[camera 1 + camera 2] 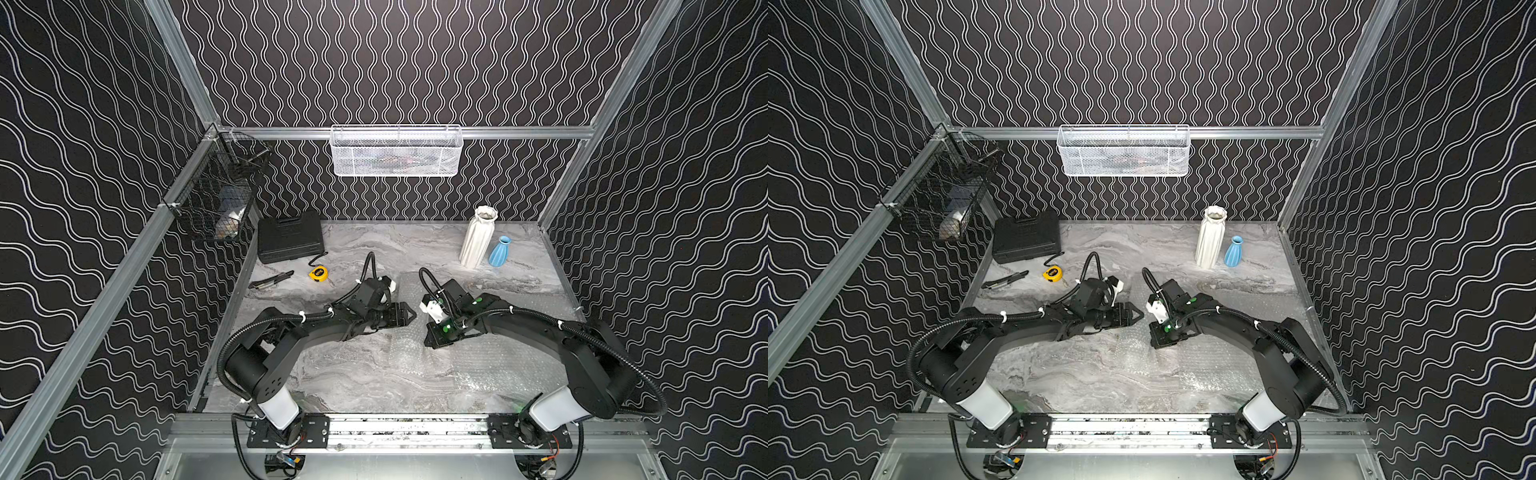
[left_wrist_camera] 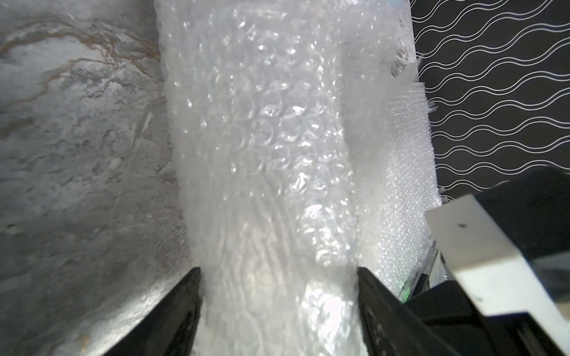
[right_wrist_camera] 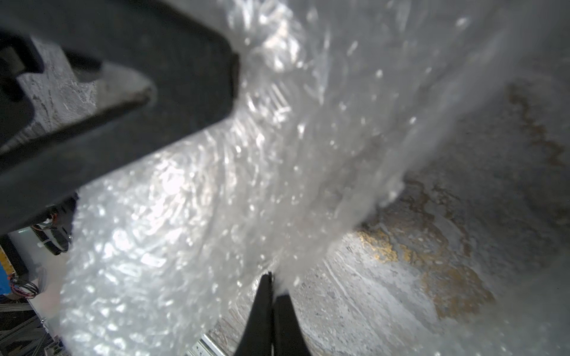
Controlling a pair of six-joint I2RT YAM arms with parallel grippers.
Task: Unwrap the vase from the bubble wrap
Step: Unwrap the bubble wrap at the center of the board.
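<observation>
The left tool (image 2: pixel 279 274) stands partly open, both fingers (image 2: pixel 182 311) pressed against the sides of a bundle (image 2: pixel 262 191) wound in bubble wrap (image 2: pixel 277 92). The bundle runs straight out ahead of the tool over the marbled counter (image 2: pixel 77 154). The vase (image 2: pixel 265 240) is inside it, showing only as faint ribbing through the plastic between the fingers. The right tool (image 3: pixel 273 285), just across from the left one, is closed tight, and a thin edge of the wrap appears pinched at its very end. The risk lies in that thin pinch: film this slick could slide out as soon as it is pulled, leaving the layer wound on. A hard pull could instead drag the whole bundle out of the left tool's hold, since the bubbles cushion the grip, and the vase could roll or knock against the counter. A flat sheet (image 1: pixel 498 357) of wrap lies under the right tool and could snag. The white ribbed vase (image 1: pixel 478 237) and the blue vase (image 1: pixel 498 251), well beyond the right tool, are out of the way.
</observation>
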